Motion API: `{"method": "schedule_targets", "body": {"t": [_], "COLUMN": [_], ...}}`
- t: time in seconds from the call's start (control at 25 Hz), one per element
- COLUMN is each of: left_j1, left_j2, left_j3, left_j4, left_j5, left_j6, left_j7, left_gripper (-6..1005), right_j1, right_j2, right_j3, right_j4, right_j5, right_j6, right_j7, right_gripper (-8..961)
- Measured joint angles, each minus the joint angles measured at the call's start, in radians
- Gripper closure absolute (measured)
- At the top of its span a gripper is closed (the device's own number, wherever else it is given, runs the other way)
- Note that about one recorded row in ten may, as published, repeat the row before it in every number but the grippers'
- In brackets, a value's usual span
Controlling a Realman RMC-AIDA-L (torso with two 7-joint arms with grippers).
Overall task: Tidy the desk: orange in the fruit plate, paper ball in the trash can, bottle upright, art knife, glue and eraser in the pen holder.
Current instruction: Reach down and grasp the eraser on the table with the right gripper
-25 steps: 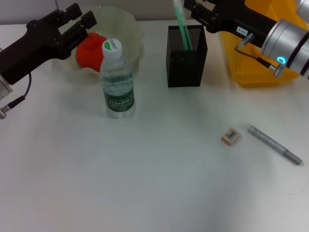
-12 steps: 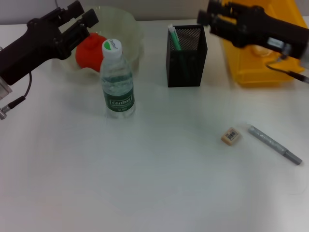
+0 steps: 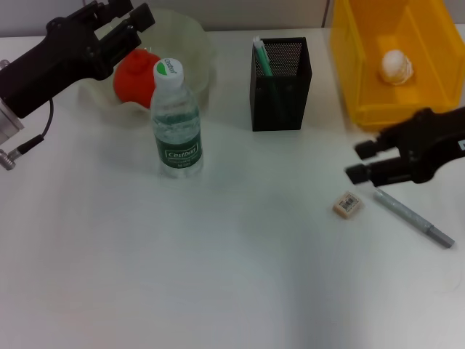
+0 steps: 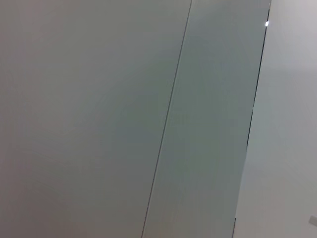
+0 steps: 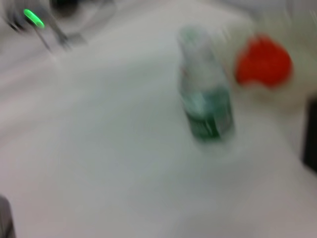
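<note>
The orange (image 3: 134, 75) lies in the pale fruit plate (image 3: 195, 45) at the back left. The bottle (image 3: 175, 121) stands upright in front of it; it also shows in the right wrist view (image 5: 204, 92) with the orange (image 5: 263, 61). A green glue stick (image 3: 261, 57) stands in the black mesh pen holder (image 3: 280, 86). The paper ball (image 3: 397, 65) lies in the yellow trash can (image 3: 363, 87). The eraser (image 3: 347, 204) and the grey art knife (image 3: 414, 217) lie on the table at the right. My right gripper (image 3: 361, 161) is open and empty just above the eraser. My left gripper (image 3: 129, 18) hovers over the fruit plate.
The white table (image 3: 218, 262) stretches wide at the front and middle. The left wrist view shows only a grey wall panel (image 4: 99, 119).
My right arm has swung from above the pen holder, where it left the glue stick, down to the right beside the eraser. The left arm has shifted slightly.
</note>
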Motion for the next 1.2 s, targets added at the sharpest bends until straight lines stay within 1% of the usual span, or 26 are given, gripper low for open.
{"method": "schedule_targets", "body": {"t": [0.04, 0.24, 0.36, 0.4, 0.44, 0.56, 0.6, 0.64, 0.76, 0.8, 0.88, 1.0, 1.08, 1.2], "left_j1": [-0.001, -0.003, -0.001, -0.001, -0.001, -0.001, 0.0, 0.0, 0.0, 0.0, 0.0, -0.001, 0.0, 0.001], "left_j2": [-0.001, -0.001, -0.001, -0.001, -0.001, -0.001, -0.001, -0.001, 0.0, 0.0, 0.001, 0.002, 0.002, 0.002], "left_j3": [0.0, 0.0, 0.0, -0.001, -0.001, -0.001, -0.001, -0.001, -0.002, -0.002, -0.011, -0.017, -0.019, -0.022], "left_j4": [0.0, 0.0, 0.0, 0.0, 0.0, -0.001, -0.002, -0.002, -0.004, -0.004, -0.01, -0.012, -0.012, -0.012], "left_j5": [0.0, 0.0, -0.001, -0.003, -0.003, -0.007, -0.008, -0.008, -0.009, -0.009, -0.009, -0.009, -0.009, -0.009], "left_j6": [0.0, -0.001, -0.001, -0.001, -0.001, -0.002, -0.004, -0.005, -0.011, -0.011, -0.013, -0.014, -0.015, -0.017], "left_j7": [-0.002, -0.006, -0.006, -0.005, -0.005, 0.0, 0.001, 0.001, 0.003, 0.003, 0.004, 0.006, 0.007, 0.007], "left_gripper": [525, 525, 525, 525, 525, 524, 524, 524, 524, 524, 524, 524, 524, 524], "right_j1": [0.0, 0.061, 0.089, 0.109, 0.109, 0.137, 0.155, 0.155, 0.179, 0.202, 0.212, 0.246, 0.252, 0.255], "right_j2": [0.0, 0.0, 0.001, 0.001, 0.001, 0.002, 0.003, 0.003, 0.003, 0.003, 0.003, 0.005, 0.006, 0.006], "right_j3": [0.0, -0.042, -0.091, -0.115, -0.115, -0.141, -0.165, -0.165, -0.187, -0.193, -0.195, -0.203, -0.21, -0.23], "right_j4": [0.0, -0.003, 0.047, 0.09, 0.09, 0.153, 0.197, 0.197, 0.257, 0.307, 0.326, 0.389, 0.399, 0.408], "right_j5": [0.0, -0.182, -0.237, -0.269, -0.269, -0.296, -0.299, -0.299, -0.299, -0.304, -0.309, -0.346, -0.351, -0.352], "right_j6": [0.0, -0.014, 0.02, 0.05, 0.05, 0.097, 0.135, 0.135, 0.18, 0.201, 0.211, 0.246, 0.254, 0.277], "right_j7": [0.0, 0.105, 0.13, 0.139, 0.139, 0.145, 0.147, 0.147, 0.149, 0.15, 0.15, 0.151, 0.152, 0.154], "right_gripper": [457, 452, 448, 447, 446, 443, 442, 441, 437, 436, 434, 347, 289, 290]}}
